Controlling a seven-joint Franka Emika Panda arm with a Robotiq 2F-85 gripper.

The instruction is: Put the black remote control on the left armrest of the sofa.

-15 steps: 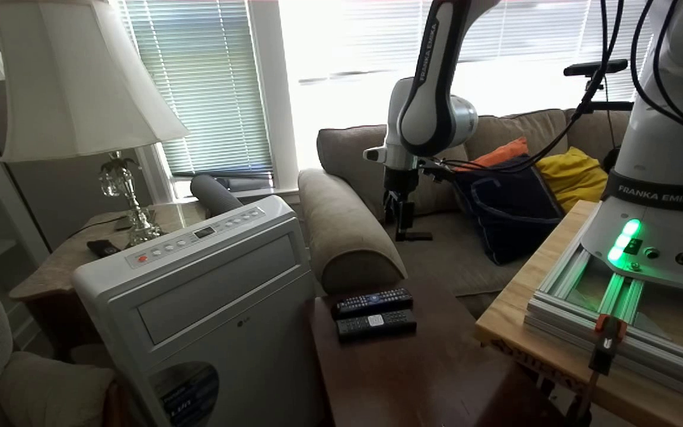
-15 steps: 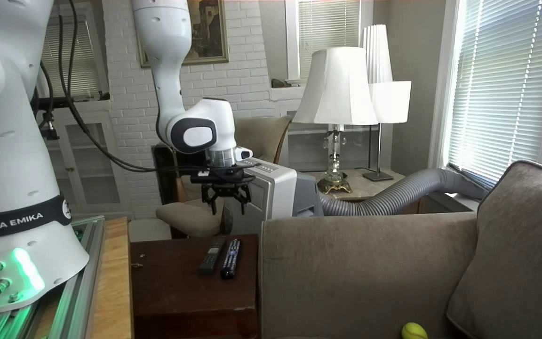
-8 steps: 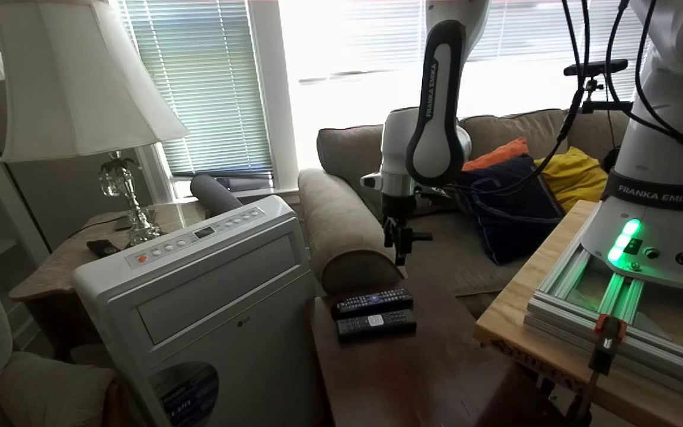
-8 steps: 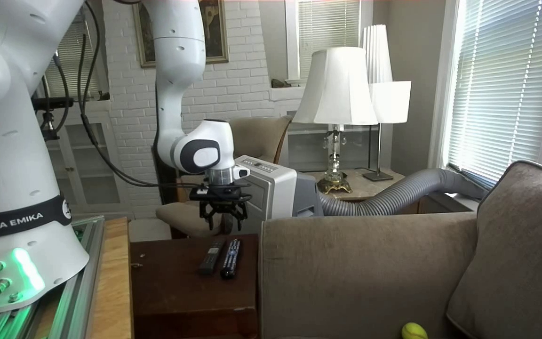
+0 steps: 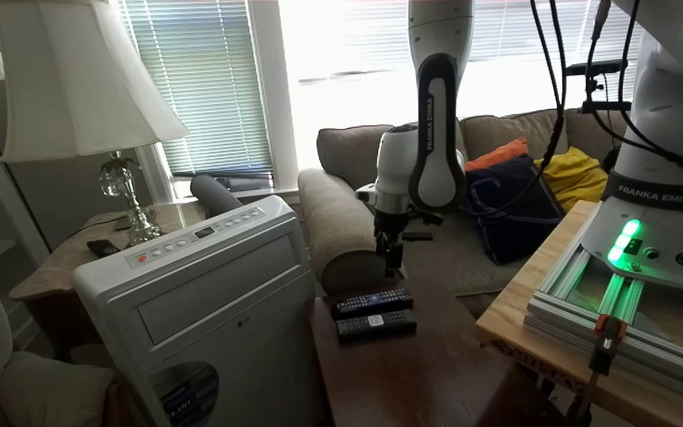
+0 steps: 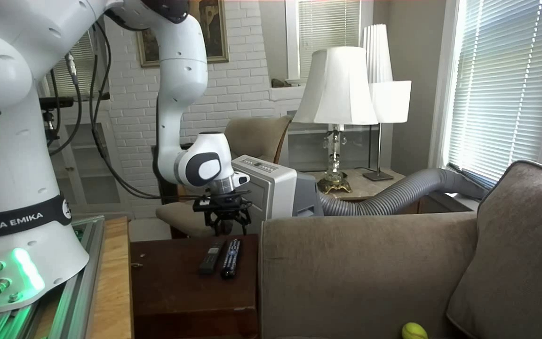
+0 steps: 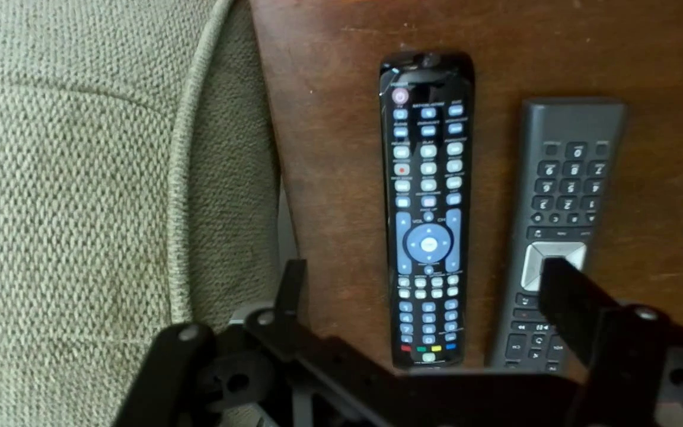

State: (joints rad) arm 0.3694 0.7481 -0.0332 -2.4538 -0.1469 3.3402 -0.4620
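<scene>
The black remote control, matte and broader with a silver pad, lies on the brown side table in both exterior views (image 5: 377,324) (image 6: 211,257) and the wrist view (image 7: 573,178). A slimmer glossy black remote with pale-blue buttons (image 7: 430,196) lies beside it, nearer the sofa. My gripper (image 7: 424,267) is open and empty above the remotes. In the wrist view the glossy remote appears between the fingers, and the right finger covers part of the matte one. The gripper also shows in both exterior views (image 5: 393,270) (image 6: 231,230). The sofa's padded left armrest (image 5: 341,219) adjoins the table.
A white boxy appliance (image 5: 199,296) stands by the brown table (image 5: 412,379) and the armrest. A wooden bench (image 5: 513,320) carries the robot base. Cushions (image 5: 513,207) and a small dark flat object (image 5: 417,236) lie on the sofa. A tennis ball (image 6: 413,331) lies on the sofa seat.
The arm has come down, bringing the gripper lower, closer above the remotes at the table's sofa end. The fingers stay open. The remotes have not moved.
</scene>
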